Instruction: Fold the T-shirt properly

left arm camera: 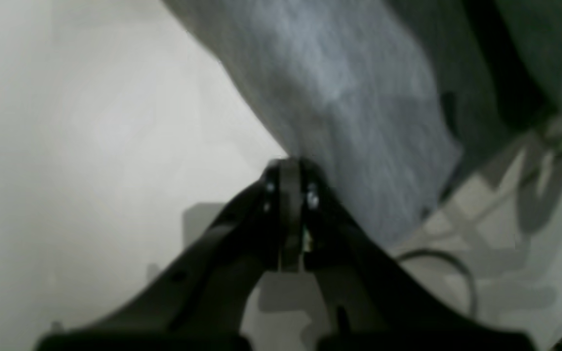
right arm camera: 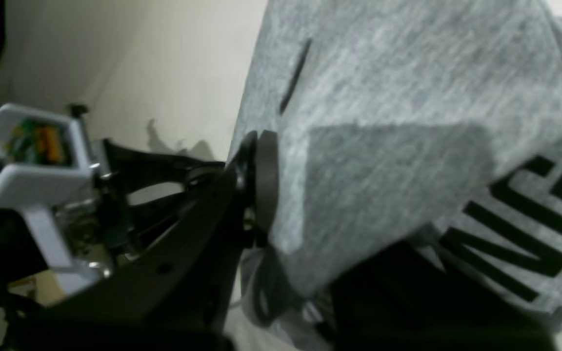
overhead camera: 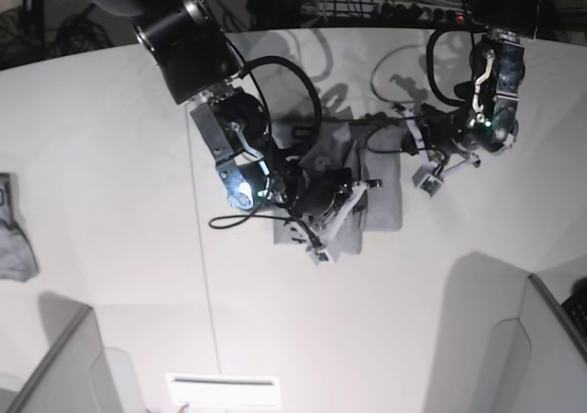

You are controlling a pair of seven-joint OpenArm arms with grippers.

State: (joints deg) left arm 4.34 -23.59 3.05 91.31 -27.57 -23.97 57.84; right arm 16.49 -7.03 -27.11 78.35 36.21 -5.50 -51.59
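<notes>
One gripper at work: the right is on the T-shirt, and the fold looks well along.
Left wrist view: the left gripper has its jaws pressed together above the edge of the T-shirt; no cloth seems pinched between them, though the blur makes this less than certain. The grey fabric slopes away up and to the right, lying on the pale table.
Right wrist view: the right gripper is clamped on a folded edge of the T-shirt, the cloth draped over it; black lettering shows on the lower layer.
Base view: the T-shirt sits mid-table as a compact grey bundle between the two arms, the right gripper raised over its near side, the left gripper at its far corner. A small grey cloth lies well apart at the table's left edge.
Step in hand: my read, carrying a held edge across for a late fold.
Next move calls for: the left arm moving clear, the right laying the edge square on the layer below, then letting go without dragging it.
</notes>
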